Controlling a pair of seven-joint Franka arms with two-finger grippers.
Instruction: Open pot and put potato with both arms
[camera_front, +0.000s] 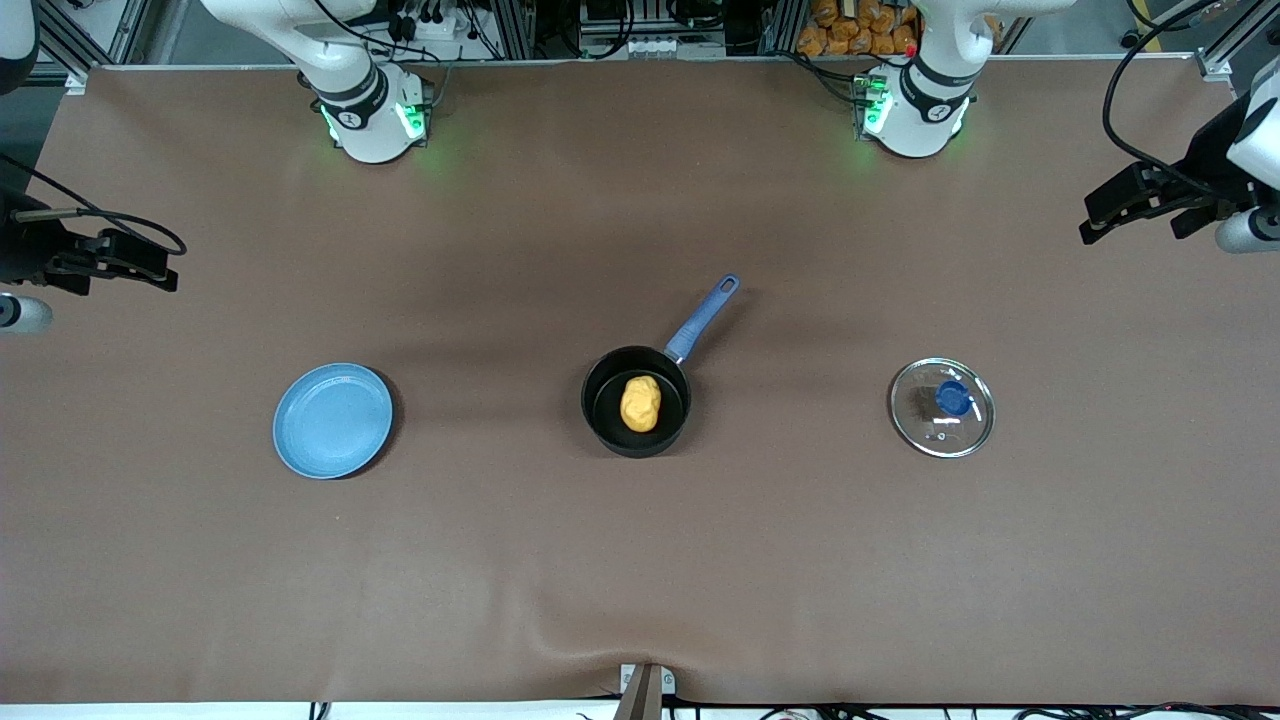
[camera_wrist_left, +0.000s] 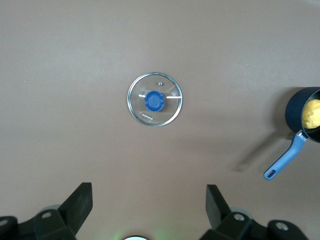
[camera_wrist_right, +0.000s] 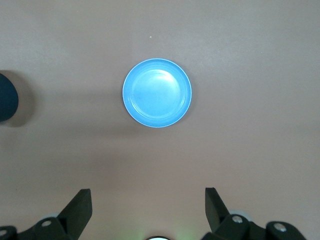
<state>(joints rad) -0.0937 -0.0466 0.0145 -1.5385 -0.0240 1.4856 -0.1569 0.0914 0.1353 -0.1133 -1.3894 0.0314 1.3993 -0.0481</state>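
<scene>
The lid (camera_front: 942, 407) lies under the released, empty left gripper (camera_wrist_left: 148, 200); the potato (camera_front: 640, 403) sits in the pot (camera_front: 636, 402); the right gripper (camera_wrist_right: 147, 200) waits spread above the plate (camera_front: 333, 420).

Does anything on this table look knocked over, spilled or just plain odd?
Nothing stands out. The pot sits upright mid-table with the potato inside it. Its glass lid lies flat on the table toward the left arm's end, knob up. The blue plate lies flat toward the right arm's end. No spills or damage show.
</scene>
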